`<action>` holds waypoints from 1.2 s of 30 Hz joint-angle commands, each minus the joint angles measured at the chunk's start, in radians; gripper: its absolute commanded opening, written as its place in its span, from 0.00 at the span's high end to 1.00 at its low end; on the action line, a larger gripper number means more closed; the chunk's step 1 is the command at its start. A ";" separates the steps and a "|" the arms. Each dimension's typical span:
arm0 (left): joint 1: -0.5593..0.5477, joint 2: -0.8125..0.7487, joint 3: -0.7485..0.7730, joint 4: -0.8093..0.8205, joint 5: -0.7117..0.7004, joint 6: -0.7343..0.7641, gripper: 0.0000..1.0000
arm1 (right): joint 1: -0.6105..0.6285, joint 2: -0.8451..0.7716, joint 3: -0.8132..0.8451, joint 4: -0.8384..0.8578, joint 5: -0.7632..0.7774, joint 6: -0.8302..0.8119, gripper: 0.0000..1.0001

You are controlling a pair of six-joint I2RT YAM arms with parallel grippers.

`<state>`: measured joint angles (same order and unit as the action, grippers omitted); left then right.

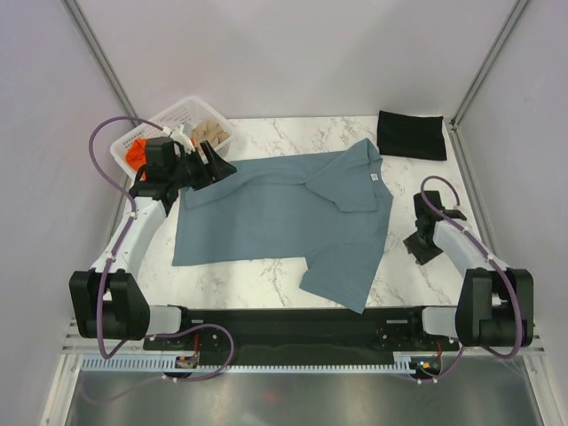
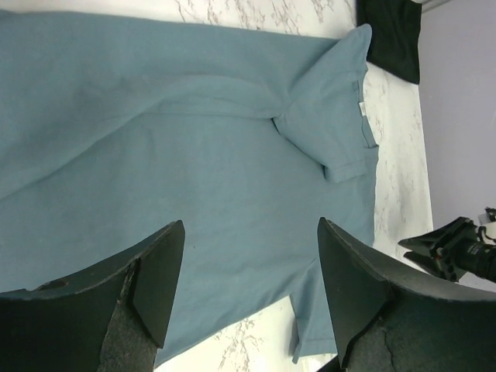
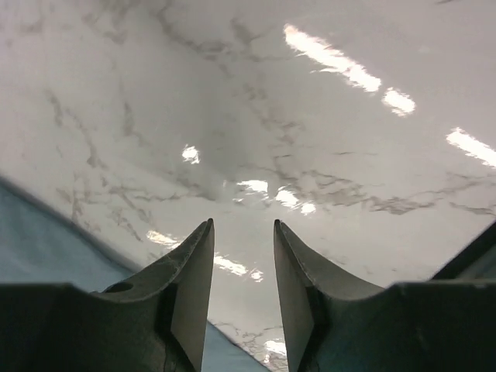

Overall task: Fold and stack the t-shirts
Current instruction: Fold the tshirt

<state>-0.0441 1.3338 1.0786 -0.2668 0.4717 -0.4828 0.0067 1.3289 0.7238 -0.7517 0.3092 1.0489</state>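
A slate blue-grey t-shirt (image 1: 284,213) lies spread on the marble table, one sleeve folded over near its white neck label (image 1: 374,177); it fills the left wrist view (image 2: 194,155). A folded black t-shirt (image 1: 411,134) lies at the back right and shows in the left wrist view (image 2: 395,35). Orange (image 1: 135,152) and beige (image 1: 211,133) shirts sit in the white basket (image 1: 182,114). My left gripper (image 1: 216,166) is open and empty above the shirt's far left corner. My right gripper (image 1: 423,248) is open and empty, low over bare table right of the shirt.
The white lattice basket stands at the back left corner. Frame posts rise at both back corners. The table's bare marble (image 3: 310,116) shows under the right gripper, with the shirt's edge (image 3: 39,248) at lower left.
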 commanded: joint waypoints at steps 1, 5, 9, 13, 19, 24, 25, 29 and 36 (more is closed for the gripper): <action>-0.019 -0.031 -0.022 -0.025 0.057 -0.034 0.24 | -0.066 -0.129 0.049 -0.118 0.050 -0.024 0.57; -0.046 -0.027 -0.031 -0.035 0.100 -0.046 0.25 | -0.048 -0.189 0.065 0.087 -0.230 -0.197 0.86; -0.051 -0.015 -0.040 -0.035 0.133 -0.063 0.26 | 0.105 -0.123 0.098 0.231 -0.308 -0.165 1.00; -0.050 -0.019 -0.057 -0.043 0.101 -0.056 0.26 | 0.251 0.088 0.196 0.305 -0.341 -0.155 1.00; -0.050 -0.019 -0.049 -0.049 0.072 -0.057 0.25 | 0.277 0.236 0.217 0.315 -0.315 -0.115 1.00; -0.048 -0.054 -0.045 -0.066 -0.144 -0.065 0.23 | 0.274 0.233 0.112 0.301 -0.214 -0.053 1.00; -0.048 -0.059 -0.043 -0.066 -0.165 -0.068 0.23 | 0.273 0.233 0.105 0.289 -0.203 -0.047 1.00; -0.046 -0.079 -0.023 -0.074 -0.219 -0.079 0.23 | 0.263 0.250 0.077 0.220 -0.130 -0.047 1.00; -0.045 -0.117 -0.017 -0.091 -0.219 -0.085 0.23 | 0.090 0.264 -0.029 0.075 -0.059 -0.041 1.00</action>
<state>-0.0917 1.2606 1.0256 -0.3527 0.2829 -0.5385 0.1925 1.5612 0.8124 -0.4896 0.0792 1.0218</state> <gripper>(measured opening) 0.765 0.007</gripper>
